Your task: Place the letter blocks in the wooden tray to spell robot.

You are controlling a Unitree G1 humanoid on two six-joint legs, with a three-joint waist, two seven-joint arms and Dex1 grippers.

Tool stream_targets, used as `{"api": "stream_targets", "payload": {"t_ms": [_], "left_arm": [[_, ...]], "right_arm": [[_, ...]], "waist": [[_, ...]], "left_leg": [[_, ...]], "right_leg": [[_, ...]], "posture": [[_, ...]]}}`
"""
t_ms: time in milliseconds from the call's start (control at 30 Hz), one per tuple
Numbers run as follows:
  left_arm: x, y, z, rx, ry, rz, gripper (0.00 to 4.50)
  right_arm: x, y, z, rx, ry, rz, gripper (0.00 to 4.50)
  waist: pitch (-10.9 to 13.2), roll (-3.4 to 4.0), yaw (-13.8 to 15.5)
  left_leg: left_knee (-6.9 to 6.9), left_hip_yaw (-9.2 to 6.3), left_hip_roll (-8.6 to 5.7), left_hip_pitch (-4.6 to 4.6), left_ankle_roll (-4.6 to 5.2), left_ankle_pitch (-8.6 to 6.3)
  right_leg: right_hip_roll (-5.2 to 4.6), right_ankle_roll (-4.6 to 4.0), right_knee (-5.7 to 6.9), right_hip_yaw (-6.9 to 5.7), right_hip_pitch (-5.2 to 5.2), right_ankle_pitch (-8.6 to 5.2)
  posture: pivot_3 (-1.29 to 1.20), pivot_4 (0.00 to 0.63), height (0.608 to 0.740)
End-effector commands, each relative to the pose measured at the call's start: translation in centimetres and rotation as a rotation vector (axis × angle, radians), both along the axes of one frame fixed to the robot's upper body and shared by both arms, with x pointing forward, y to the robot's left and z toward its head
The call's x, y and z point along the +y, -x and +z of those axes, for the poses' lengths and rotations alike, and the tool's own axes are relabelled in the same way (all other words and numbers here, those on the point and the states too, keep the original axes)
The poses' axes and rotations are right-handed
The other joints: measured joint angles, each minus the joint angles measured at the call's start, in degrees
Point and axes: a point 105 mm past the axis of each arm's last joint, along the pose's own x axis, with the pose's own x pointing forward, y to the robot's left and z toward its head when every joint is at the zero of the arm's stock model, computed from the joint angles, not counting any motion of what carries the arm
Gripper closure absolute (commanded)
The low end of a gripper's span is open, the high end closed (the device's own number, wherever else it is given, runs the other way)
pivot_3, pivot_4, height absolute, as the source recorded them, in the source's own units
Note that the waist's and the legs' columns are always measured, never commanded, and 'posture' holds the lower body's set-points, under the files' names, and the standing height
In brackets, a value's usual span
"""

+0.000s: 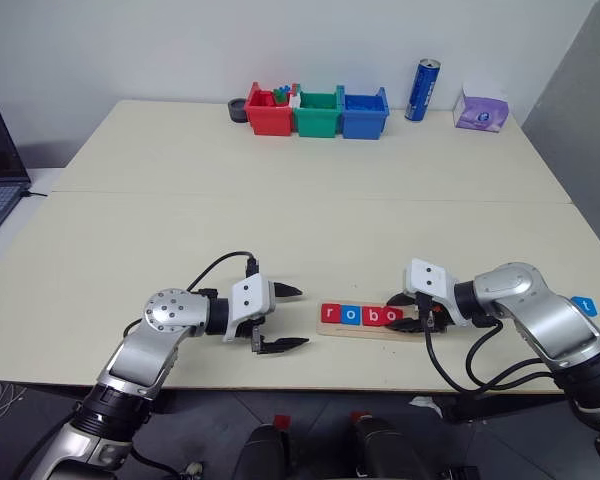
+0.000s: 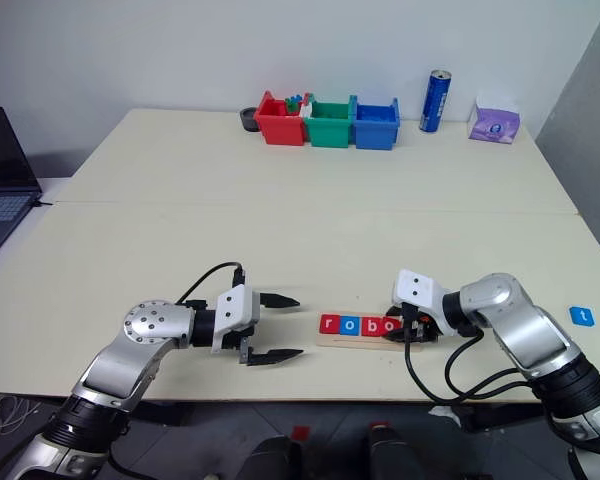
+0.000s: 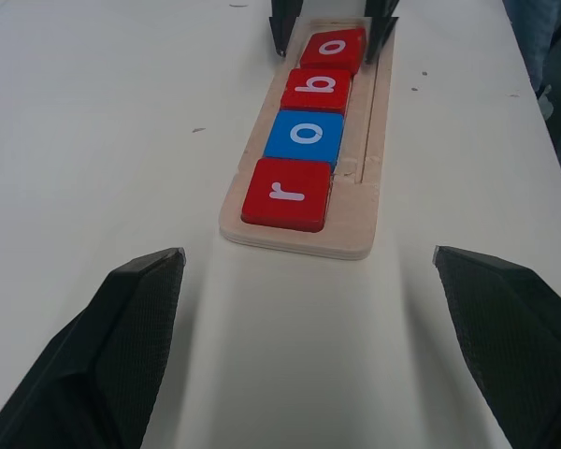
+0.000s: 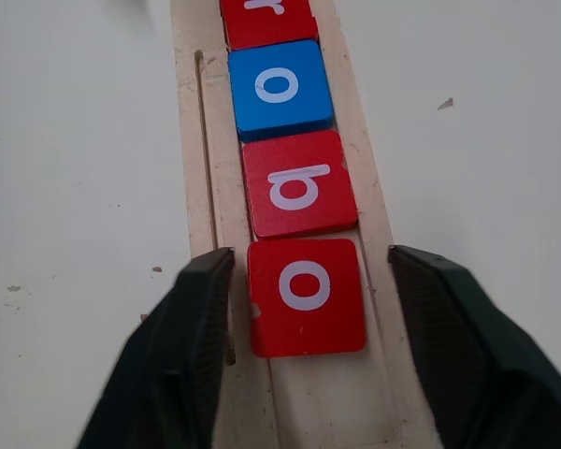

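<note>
Blue "t" block (image 1: 583, 305) lies alone on the tabletop (image 1: 310, 200), off past your right arm, away from the wooden tray (image 3: 374, 122). Your right claw (image 4: 304, 299) is nearer, fingers apart around the last red "o" (image 4: 307, 295); left claw (image 1: 283, 318) wide apart

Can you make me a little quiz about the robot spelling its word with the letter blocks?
1. How many letter blocks lie in the wooden tray?
2. True or false: the blue t block is already in the tray.
3. Which gripper has its fingers on either side of the last block in the row, the red o block? A) left gripper B) right gripper

Key:
1. Four: red r, blue o, red b, red o.
2. False. It lies on the table, to the robot's right, apart from the tray.
3. B. Its fingers stand open beside the block.
</note>
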Motion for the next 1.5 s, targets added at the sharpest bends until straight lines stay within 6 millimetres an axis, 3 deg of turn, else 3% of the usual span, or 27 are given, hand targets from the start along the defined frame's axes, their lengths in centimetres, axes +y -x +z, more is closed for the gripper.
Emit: {"api": "stream_targets", "payload": {"t_ms": [33, 100, 300, 400, 500, 867, 1500], "left_arm": [[-0.2, 0.2, 1.0, -0.041, 0.016, -0.012, 0.0], [-0.2, 0.2, 1.0, -0.04, 0.017, -0.011, 0.0], [-0.1, 0.3, 0.9, -0.038, 0.018, -0.004, 0.0], [0.0, 0.4, 0.9, -0.037, 0.019, -0.002, 0.0], [0.0, 0.4, 0.9, -0.034, 0.021, 0.0, 0.0], [-0.1, 0.0, 1.1, -0.036, 0.023, -0.005, 0.0], [-0.3, 0.1, 1.0, -0.035, 0.027, -0.007, 0.0]], "right_arm": [[0.1, -0.2, 1.2, -0.041, 0.006, 0.022, 0.51], [0.2, -0.1, 1.5, -0.045, 0.0, 0.021, 0.03], [-0.2, 0.4, 4.4, -0.073, -0.097, -0.043, 0.03], [-1.0, 1.1, 4.6, -0.079, -0.101, -0.086, 0.03], [-1.8, 1.9, 4.2, -0.075, -0.097, -0.132, 0.64], [-2.2, 3.0, 2.1, -0.055, -0.072, -0.236, 4.47], [-0.6, 2.3, 0.9, -0.022, -0.055, -0.217, 4.47]], "waist": [[0.0, 0.0, 0.0], [0.0, 0.0, 0.0], [0.0, 0.02, 0.0], [0.0, 0.0, 0.2], [0.0, 0.01, 0.2], [0.0, 0.01, -0.1], [0.0, 0.01, 0.0]], "left_leg": [[0.0, 0.0, 0.0, 0.0, 0.0, 0.0], [0.0, 0.0, 0.0, 0.0, 0.0, 0.0], [0.0, -0.04, 0.0, 0.0, 0.0, 0.0], [0.0, -0.07, -0.01, -0.03, 0.0, 0.0], [0.0, -0.05, -0.01, -0.03, 0.0, 0.0], [0.0, 0.0, 0.0, 0.01, 0.0, 0.0], [0.0, 0.0, 0.0, 0.0, 0.0, 0.0]], "right_leg": [[0.0, 0.0, 0.0, 0.0, 0.0, 0.0], [0.0, 0.0, 0.0, 0.0, 0.0, 0.0], [0.0, -0.03, 0.0, -0.01, 0.0, 0.02], [-0.02, -0.03, -0.01, -0.04, 0.01, 0.02], [-0.02, -0.01, -0.02, -0.06, 0.02, 0.01], [0.02, 0.19, 0.01, -0.01, 0.01, -0.11], [0.02, 0.19, 0.0, -0.01, 0.01, -0.11]], "posture": [[0.0, 0.15, 0.74], [0.0, 0.15, 0.74], [0.0, 0.15, 0.74], [0.0, 0.15, 0.74], [0.0, 0.15, 0.74], [0.0, 0.15, 0.74], [0.0, 0.15, 0.74]]}}
